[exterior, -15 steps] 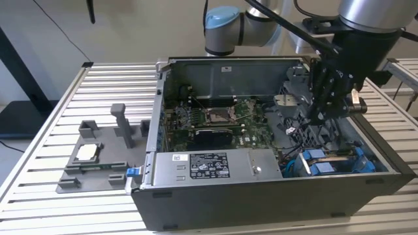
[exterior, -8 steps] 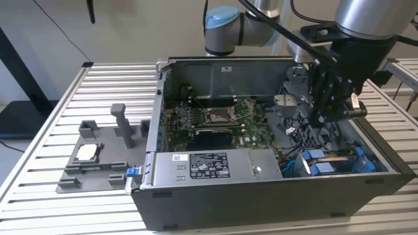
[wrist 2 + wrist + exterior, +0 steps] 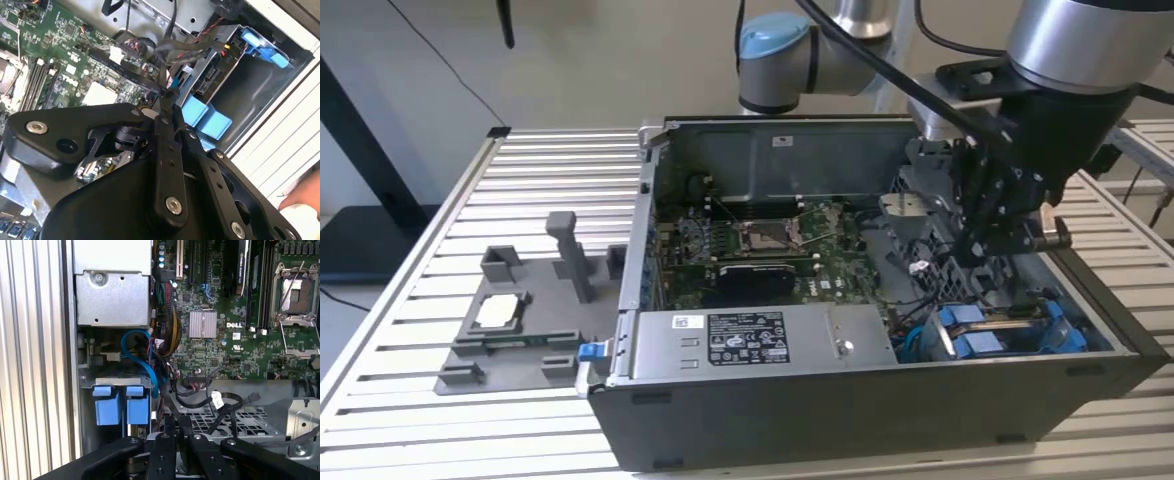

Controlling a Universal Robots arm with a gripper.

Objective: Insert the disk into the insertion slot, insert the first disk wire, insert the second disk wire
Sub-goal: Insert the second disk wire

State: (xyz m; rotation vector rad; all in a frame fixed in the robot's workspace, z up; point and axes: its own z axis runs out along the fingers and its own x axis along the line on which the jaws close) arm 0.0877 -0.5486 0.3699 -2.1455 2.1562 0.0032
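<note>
Status: claw (image 3: 169,95) is closed or nearly so, tips down among the black cables (image 3: 220,405) inside the case. Whether a connector is actually pinched between the tips cannot be confirmed.

Disk (image 3: 120,405) sits in the insertion slot (image 3: 235,75), just beside the claw and lower; its blue carrier tabs face outward. Judged seated, so step 1 looks done; wire steps are not yet complete.

Hazards from this pos.:
- Cable snag. Loose black cables lie directly under and around the claw tips. Any sideways travel can hook a loop and drag it, pulling a plug off the motherboard (image 3: 225,340) beyond the claw.
- Weak hold. If a connector is held by its edge only, it can twist or slip on contact w/ the disk port.
- Misalignment. A tilted connector pressed into the port can bend contacts or jam against the slot wall.
- Collision. The blue cable (image 3: 145,355) and the slot's sheet-metal edge are near the claw; the approach has little clearance.
- Disk shift. Push force on the port may slide the disk in its slot if the carrier isn't latched
</note>
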